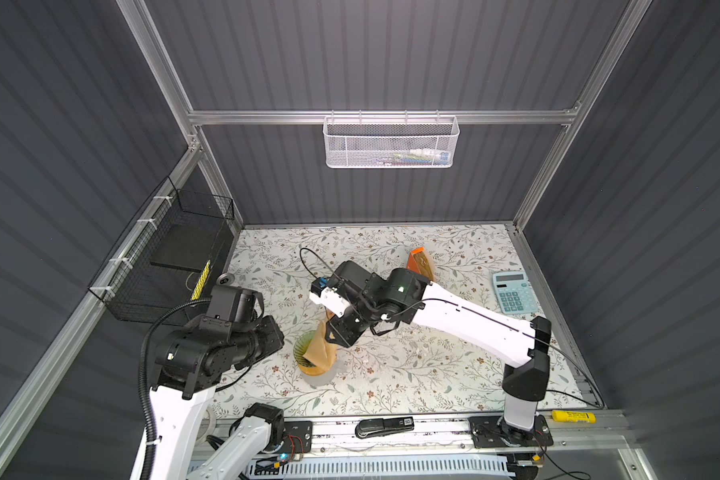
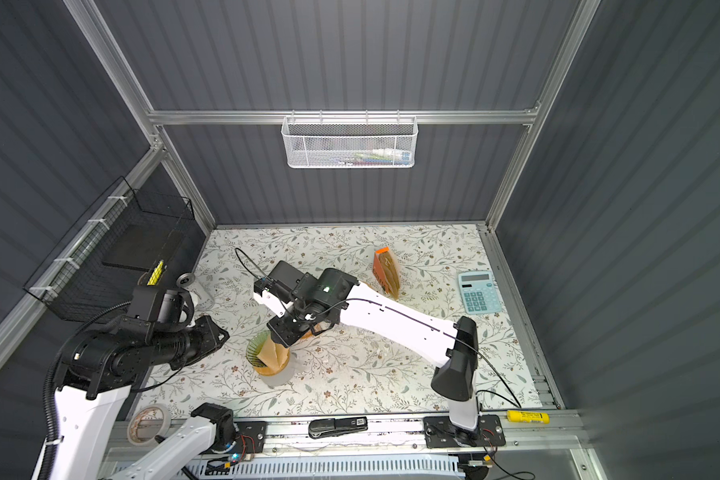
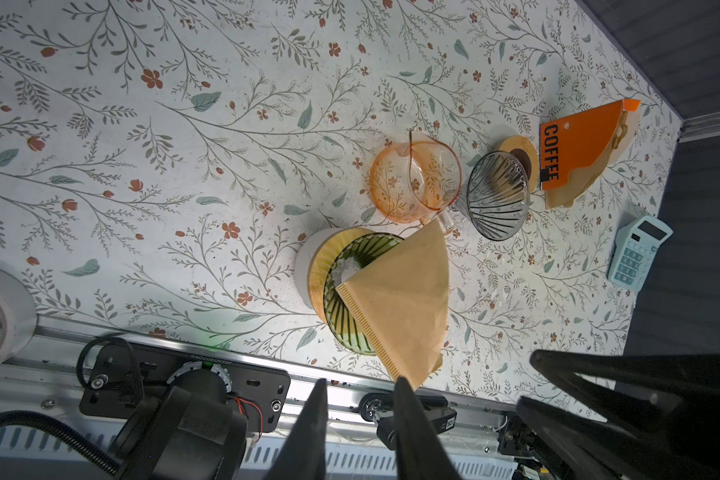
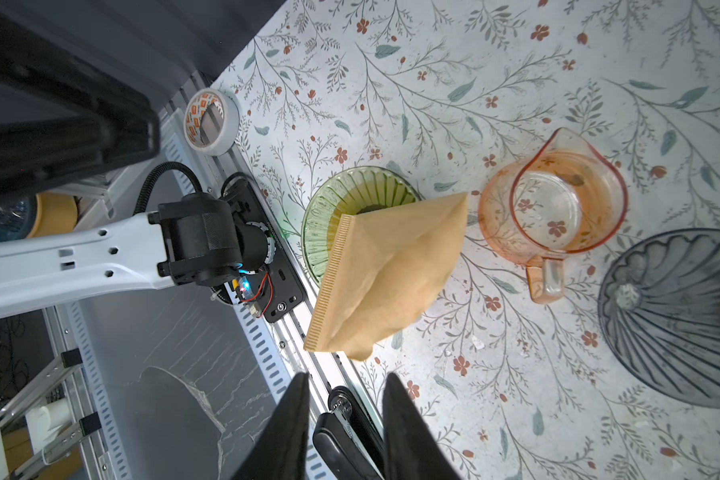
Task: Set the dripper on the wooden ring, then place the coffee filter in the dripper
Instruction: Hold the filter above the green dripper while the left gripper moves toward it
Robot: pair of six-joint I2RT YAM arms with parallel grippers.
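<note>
Here the coffee filter (image 4: 387, 274) leans in the dripper (image 4: 321, 224), just beyond the right hand (image 4: 348, 376), spread and empty.

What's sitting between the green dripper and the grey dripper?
An orange glass pitcher stands there, empty. Both wrist views show it.

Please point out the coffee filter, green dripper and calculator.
coffee filter (image 4: 391, 274), right wrist view, middle of the paper.
green dripper (image 4: 321, 228), right wrist view, ribbed wall.
calculator (image 1: 513, 298), in a top view, keypad.
</note>
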